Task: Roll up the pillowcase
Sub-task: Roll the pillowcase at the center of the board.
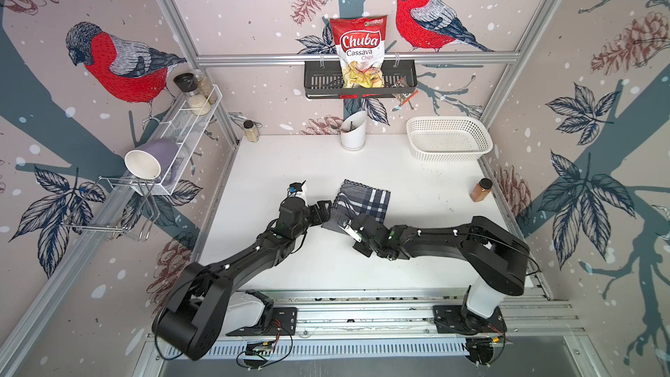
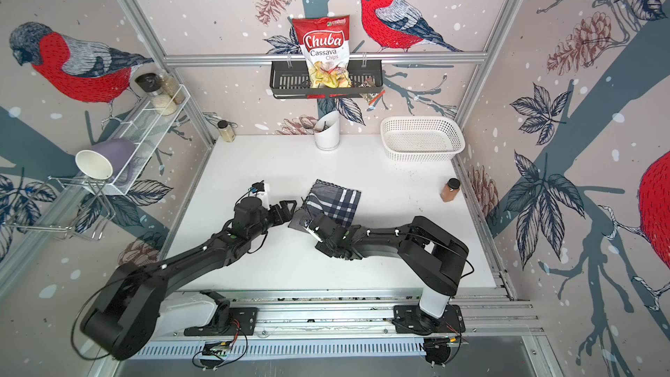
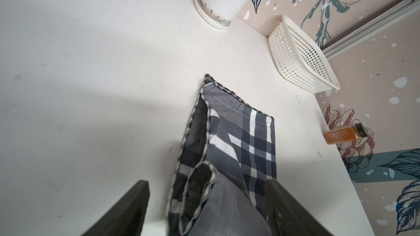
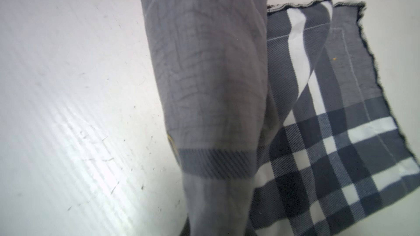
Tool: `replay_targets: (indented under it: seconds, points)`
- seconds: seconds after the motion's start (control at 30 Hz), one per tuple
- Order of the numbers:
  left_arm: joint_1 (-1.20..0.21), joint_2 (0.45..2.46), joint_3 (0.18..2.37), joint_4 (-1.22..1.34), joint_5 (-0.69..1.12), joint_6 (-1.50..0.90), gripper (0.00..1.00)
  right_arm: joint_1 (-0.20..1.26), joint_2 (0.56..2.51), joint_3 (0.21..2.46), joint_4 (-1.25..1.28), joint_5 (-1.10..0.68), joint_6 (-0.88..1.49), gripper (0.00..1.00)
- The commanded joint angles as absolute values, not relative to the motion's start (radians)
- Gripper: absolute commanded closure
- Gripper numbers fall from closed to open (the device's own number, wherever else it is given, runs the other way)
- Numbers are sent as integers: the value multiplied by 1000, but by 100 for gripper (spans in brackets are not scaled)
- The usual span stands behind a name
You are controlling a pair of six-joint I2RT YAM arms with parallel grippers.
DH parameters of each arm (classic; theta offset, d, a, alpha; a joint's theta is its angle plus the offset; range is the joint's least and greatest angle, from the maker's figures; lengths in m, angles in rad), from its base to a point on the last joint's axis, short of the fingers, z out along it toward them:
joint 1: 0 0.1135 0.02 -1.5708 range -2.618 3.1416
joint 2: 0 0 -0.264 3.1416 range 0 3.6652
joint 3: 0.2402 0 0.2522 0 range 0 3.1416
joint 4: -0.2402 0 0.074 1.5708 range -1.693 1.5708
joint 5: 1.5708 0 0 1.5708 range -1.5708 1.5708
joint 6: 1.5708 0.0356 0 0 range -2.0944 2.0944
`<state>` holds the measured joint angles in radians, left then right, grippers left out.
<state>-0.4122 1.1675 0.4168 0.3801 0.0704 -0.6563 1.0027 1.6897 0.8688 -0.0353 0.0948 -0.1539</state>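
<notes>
The pillowcase (image 1: 366, 199), grey with a white and navy plaid, lies folded mid-table, and its near part is turned up into a grey roll (image 3: 218, 203). My left gripper (image 1: 326, 210) sits at the roll's left end. In the left wrist view its dark fingers (image 3: 134, 207) stand wide apart with the roll's end between them and a gap on the left side only. My right gripper (image 1: 342, 225) is at the roll's near edge. In the right wrist view the grey roll (image 4: 209, 87) runs straight down over its jaws and hides them. That gripper is shut on the cloth.
A white perforated basket (image 1: 448, 139) stands at the back right and a white utensil holder (image 1: 353, 134) at the back middle. A brown spice bottle (image 1: 481, 190) stands by the right wall and a small jar (image 1: 251, 131) in the back left corner.
</notes>
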Motion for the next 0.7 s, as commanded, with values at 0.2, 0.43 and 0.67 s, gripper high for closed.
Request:
replay_targets:
  seconds: [0.2, 0.43, 0.67]
  points:
    - [-400, 1222, 454, 340, 145, -581, 19, 738, 1728, 897, -13, -844, 76, 100]
    - [-413, 1336, 472, 405, 164, -574, 19, 663, 1892, 963, -33, -995, 95, 98]
    - [-449, 1435, 513, 435, 174, -547, 29, 651, 1998, 1029, -97, -945, 136, 76]
